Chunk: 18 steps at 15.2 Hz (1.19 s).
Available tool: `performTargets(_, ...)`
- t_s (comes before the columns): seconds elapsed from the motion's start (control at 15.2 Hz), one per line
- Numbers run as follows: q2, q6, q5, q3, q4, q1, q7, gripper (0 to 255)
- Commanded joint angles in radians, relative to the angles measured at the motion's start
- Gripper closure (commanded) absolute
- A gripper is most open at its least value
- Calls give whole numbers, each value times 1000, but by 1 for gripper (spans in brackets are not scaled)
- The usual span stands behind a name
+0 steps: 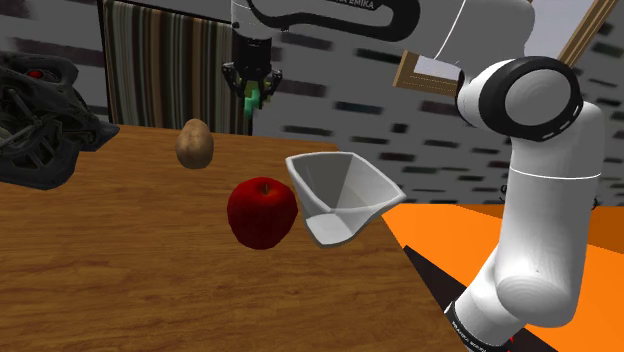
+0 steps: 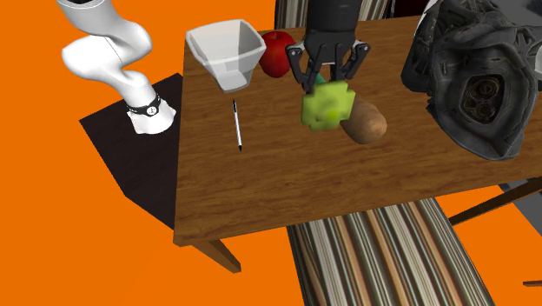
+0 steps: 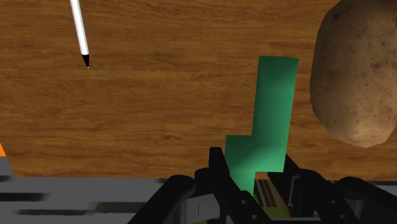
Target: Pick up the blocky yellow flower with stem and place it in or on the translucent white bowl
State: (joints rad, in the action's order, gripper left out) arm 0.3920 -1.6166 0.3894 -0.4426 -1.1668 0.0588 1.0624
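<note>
Jaws are closed down narrow on the flower [image 2: 328, 106], with the two black fingers [image 3: 218, 168] pinching it from either side. In the wrist view the green stem [image 3: 267, 121] pokes out past the fingertips in a stepped, blocky shape, and there's a sliver of yellow tucked down between the fingers. In the second exterior view the chunky yellow-green head sits right at the fingertips. In the shoulder view the stem [image 1: 255, 98] hangs under the jaws, higher than the stuff on the bench [image 1: 100, 260], so the flower looks lifted clear of the wood.

The closest thing to it is a brown potato [image 2: 365, 123], lying just beside and below the flower. A thin white pen [image 2: 236, 124] with a dark tip lies flat on the bench, off toward the bowl side. A red apple [image 1: 262, 212] sits just beside the bowl [image 1: 340, 195], which is whitish, squarish and upright, near the bench edge closest to the arm's stand. In the second exterior view the apple is between the bowl and the flower, so the flower is well apart from the bowl.

A bulky dark machine [image 2: 473, 78] takes up the far end of the bench. The floor [image 2: 69, 243] is orange, with striped fabric [image 2: 391, 252] showing under the bench.
</note>
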Motion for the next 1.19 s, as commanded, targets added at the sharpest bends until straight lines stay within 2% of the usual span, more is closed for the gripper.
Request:
performTargets(0.0,13,34,5,1,48,9,-7,255)
performTargets(0.4,72,150,31,6,224,52,-30,255)
performTargets(0.73,162,275,71,21,445,118,-62,255)
performTargets(0.79,68,218,37,4,289,72,-38,255)
performTargets(0.86,-2,180,10,-11,178,39,-22,255)
performTargets(1.12,-224,85,-85,-35,-127,-33,5,255)
